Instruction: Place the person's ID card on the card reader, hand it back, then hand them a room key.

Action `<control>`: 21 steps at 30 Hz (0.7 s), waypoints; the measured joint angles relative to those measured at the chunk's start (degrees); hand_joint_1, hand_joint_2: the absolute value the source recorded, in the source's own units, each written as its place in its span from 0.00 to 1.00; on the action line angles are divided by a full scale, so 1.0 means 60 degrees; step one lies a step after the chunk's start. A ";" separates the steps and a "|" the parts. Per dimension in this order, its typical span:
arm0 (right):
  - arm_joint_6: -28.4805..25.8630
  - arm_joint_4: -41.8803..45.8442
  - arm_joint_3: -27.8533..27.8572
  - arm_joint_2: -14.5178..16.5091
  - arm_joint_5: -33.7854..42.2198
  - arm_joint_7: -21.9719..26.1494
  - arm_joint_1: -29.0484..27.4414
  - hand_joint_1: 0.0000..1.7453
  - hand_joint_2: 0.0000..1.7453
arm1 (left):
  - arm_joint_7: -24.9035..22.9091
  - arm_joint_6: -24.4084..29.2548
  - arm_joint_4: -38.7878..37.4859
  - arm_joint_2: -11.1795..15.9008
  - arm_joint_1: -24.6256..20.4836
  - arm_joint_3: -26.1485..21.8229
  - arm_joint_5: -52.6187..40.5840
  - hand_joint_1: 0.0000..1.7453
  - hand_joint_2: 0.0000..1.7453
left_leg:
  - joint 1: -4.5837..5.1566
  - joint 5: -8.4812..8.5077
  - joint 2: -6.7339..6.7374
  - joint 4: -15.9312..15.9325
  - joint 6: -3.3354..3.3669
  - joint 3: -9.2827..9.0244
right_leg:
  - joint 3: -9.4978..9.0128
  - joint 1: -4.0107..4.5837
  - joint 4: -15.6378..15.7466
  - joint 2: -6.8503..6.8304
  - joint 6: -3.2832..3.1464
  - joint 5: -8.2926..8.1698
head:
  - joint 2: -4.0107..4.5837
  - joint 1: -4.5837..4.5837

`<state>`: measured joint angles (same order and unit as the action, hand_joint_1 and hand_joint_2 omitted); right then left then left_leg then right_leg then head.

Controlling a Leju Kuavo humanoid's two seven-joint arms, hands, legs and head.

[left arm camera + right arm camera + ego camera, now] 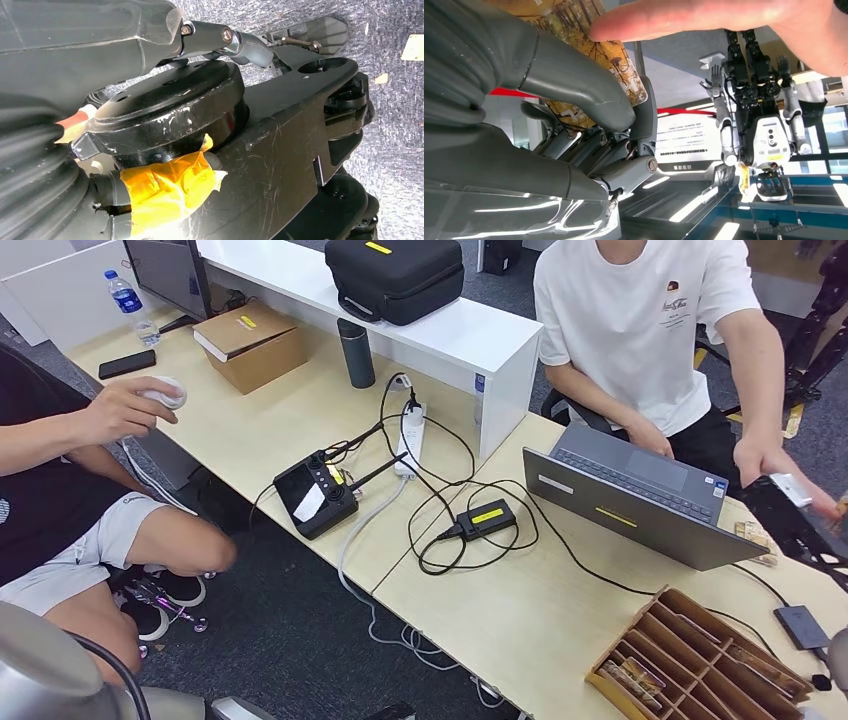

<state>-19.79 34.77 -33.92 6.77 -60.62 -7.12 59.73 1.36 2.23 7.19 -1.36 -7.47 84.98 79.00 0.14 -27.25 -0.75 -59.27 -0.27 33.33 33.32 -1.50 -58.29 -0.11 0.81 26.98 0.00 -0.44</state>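
Observation:
My right hand (792,523) is raised at the far right over the table edge. It pinches a room key card (620,61) with a yellow-brown forest print between thumb (574,85) and fingers. The card (790,488) looks yellow-brown from above. The person in the white shirt reaches over, and their hand (778,462) touches the card's far end; a fingertip (649,22) lies on it. A flat black card reader (801,626) sits on the desk near a wooden compartment box (690,635) holding cards with the same print. My left arm (40,670) hangs low; its fingers are hidden.
An open grey laptop (640,495) stands between me and the person. Cables and a black adapter (488,518) lie mid-desk, with a controller (315,495) at its edge. A second person (70,470) sits at the left. A loose card (755,537) lies beside the laptop.

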 joint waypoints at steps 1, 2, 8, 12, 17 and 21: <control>0.0005 -0.0017 0.0000 0.0003 0.0005 0.0006 0.0000 0.25 1.00 | 0.0001 -0.0002 0.0000 -0.0001 0.0000 0.0000 0.0003 0.00 1.00 | 0.0000 0.0000 0.0000 0.0000 0.0000 0.0000 | 0.0000 0.0000 0.0000 0.0000 0.0000 0.0000 | 0.0000 0.0000; 0.0013 -0.0034 0.0000 0.0006 0.0007 0.0014 0.0000 0.00 1.00 | 0.0001 -0.0004 0.0000 -0.0002 0.0000 0.0000 -0.0003 0.00 1.00 | 0.0001 0.0000 0.0001 0.0000 0.0000 0.0000 | 0.0000 -0.0001 0.0000 0.0001 0.0000 0.0000 | 0.0000 0.0001; 0.0030 -0.0065 0.0000 0.0040 0.0015 0.0028 -0.0001 0.00 1.00 | -0.0097 0.0015 -0.0003 -0.0004 -0.0017 0.0000 -0.0044 0.00 1.00 | 0.0001 0.0000 0.0001 0.0000 0.0000 -0.0001 | 0.0000 -0.0001 0.0000 0.0000 0.0000 0.0000 | 0.0000 0.0000; 0.0030 -0.0065 0.0000 0.0050 0.0005 0.0028 -0.0001 0.00 1.00 | -0.0129 0.0060 -0.0004 -0.0005 -0.0021 0.0000 -0.0022 0.00 1.00 | 0.0001 0.0000 0.0002 0.0000 0.0000 -0.0001 | 0.0000 -0.0001 -0.0001 0.0001 0.0000 0.0000 | 0.0000 0.0001; 0.0044 -0.0063 0.0000 0.0052 -0.0002 0.0027 -0.0002 0.00 1.00 | -0.0139 0.0091 -0.0004 -0.0021 -0.0026 0.0000 -0.0015 0.00 1.00 | 0.0002 0.0000 0.0002 0.0000 0.0000 -0.0001 | 0.0000 -0.0001 0.0000 0.0001 0.0000 0.0000 | 0.0000 0.0000; 0.0094 -0.0033 0.0000 0.0050 -0.0053 0.0004 -0.0007 0.00 1.00 | -0.0150 0.0116 -0.0004 -0.0029 -0.0029 0.0000 0.0021 0.00 1.00 | 0.0003 0.0000 0.0002 0.0000 0.0000 -0.0002 | 0.0001 -0.0002 0.0000 0.0001 0.0000 0.0000 | 0.0000 -0.0001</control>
<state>-19.22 34.57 -33.92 7.07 -60.94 -7.10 59.69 0.45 2.93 7.17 -1.53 -7.64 84.98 79.13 0.16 -27.24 -0.74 -59.27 -0.27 33.32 33.32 -1.51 -58.29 -0.10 0.81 26.98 0.00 -0.45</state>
